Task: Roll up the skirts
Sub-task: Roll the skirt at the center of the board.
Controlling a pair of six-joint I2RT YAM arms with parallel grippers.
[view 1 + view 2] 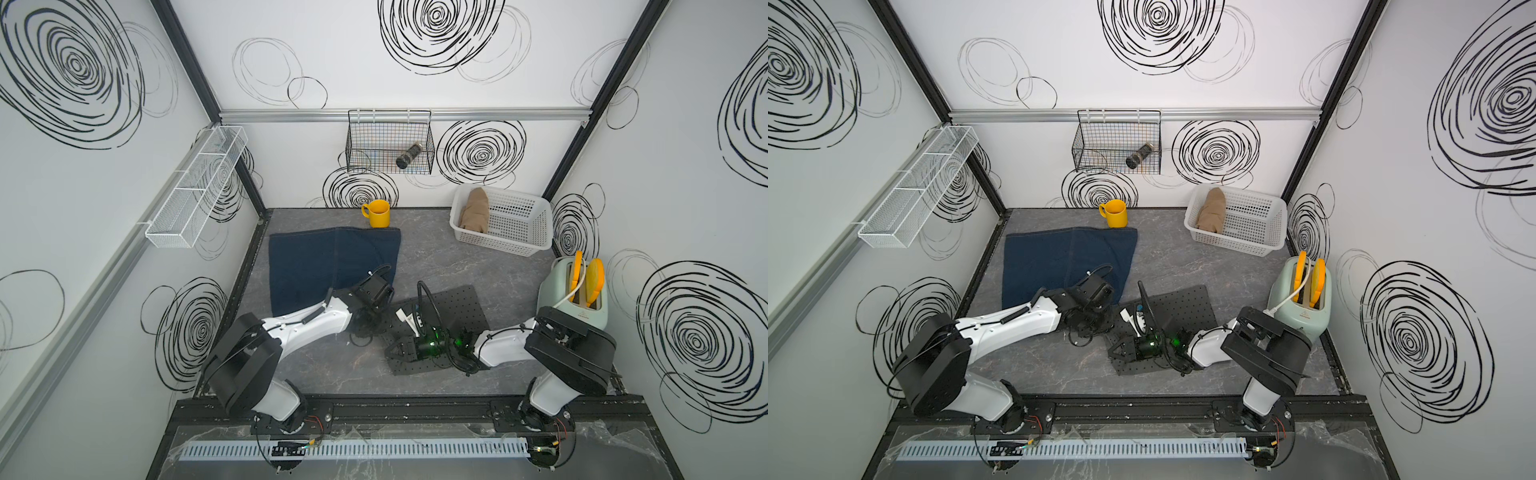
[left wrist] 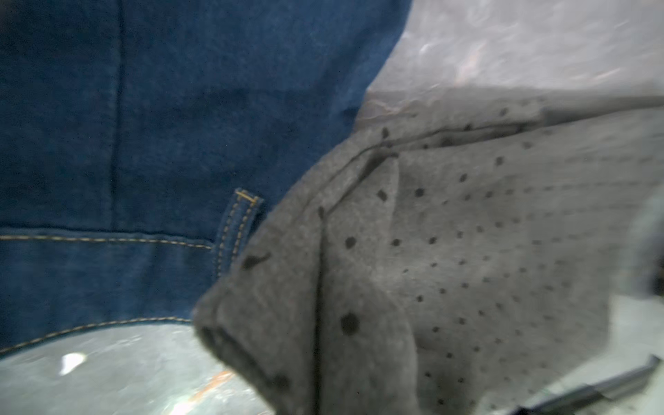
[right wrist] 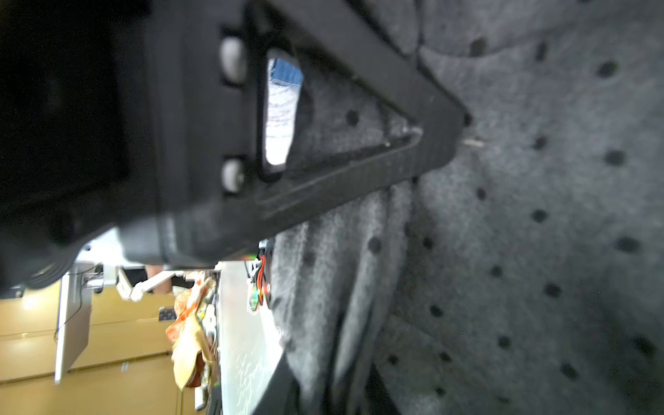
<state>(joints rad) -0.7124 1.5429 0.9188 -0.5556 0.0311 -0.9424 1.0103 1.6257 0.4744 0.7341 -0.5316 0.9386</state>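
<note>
- Skirts: three are counted, one denim, one grey with black dots, one tan.
- The denim skirt [image 1: 328, 262] is spread flat on the table [image 1: 457, 257] at the back left. One yellow mug [image 1: 378, 214] stands just beside its far edge.
- The grey skirt [image 1: 457, 307] is laid near the front centre, just beside the near right corner of the denim skirt. In the left wrist view, a folded corner of it is seen in front of the denim waistband.
- The tan skirt [image 1: 476, 210] is found rolled inside the one white basket [image 1: 523, 237] at the back right.
- Grippers: two are counted, both low at the grey skirt.
- The left gripper [image 1: 368, 322] is placed at the left edge of that skirt. Its jaws are hidden under the wrist, so it cannot be told whether they are clenched or what is grasped.
- The right gripper [image 1: 392, 351] is placed at the near left corner of the same skirt. One finger is seen with its tip at the dotted cloth. The other is out of view, so the opening cannot be told.
- One toaster [image 1: 573, 299] is stood at the right edge.
- One dark jar [image 1: 409, 155] is seen in the one wire basket [image 1: 357, 141] on the back wall.
</note>
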